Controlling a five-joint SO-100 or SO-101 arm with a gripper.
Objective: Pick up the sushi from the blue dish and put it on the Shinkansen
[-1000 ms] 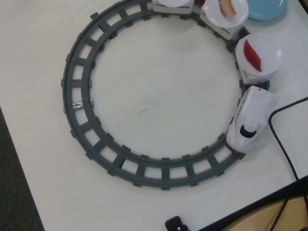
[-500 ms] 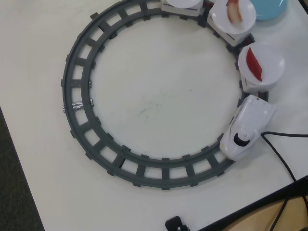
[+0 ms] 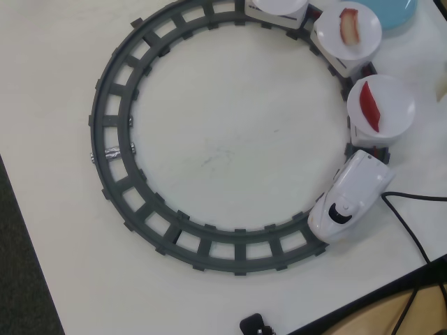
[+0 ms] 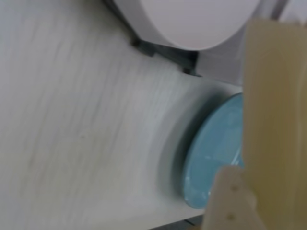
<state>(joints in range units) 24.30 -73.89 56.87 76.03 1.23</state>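
White tabletop (image 3: 230,153) fills both views, blurred in the wrist view. At the right edge of the wrist view, the cream plastic two-finger gripper (image 4: 244,187) is seen close up; whether it is open or closed cannot be told, and nothing is seen held. Just beside its fingers (image 4: 273,120) lies the round light-blue shallow dish (image 4: 216,153), only its surface and rim shown. In the overhead view the same dish (image 3: 391,10) is cut by the top edge, just beyond the grey ring track (image 3: 115,132). On that track stands the white toy Shinkansen (image 3: 353,195), trailed by round white plates (image 3: 383,105) bearing red strip pieces (image 3: 369,103). Pale sushi cannot be made out
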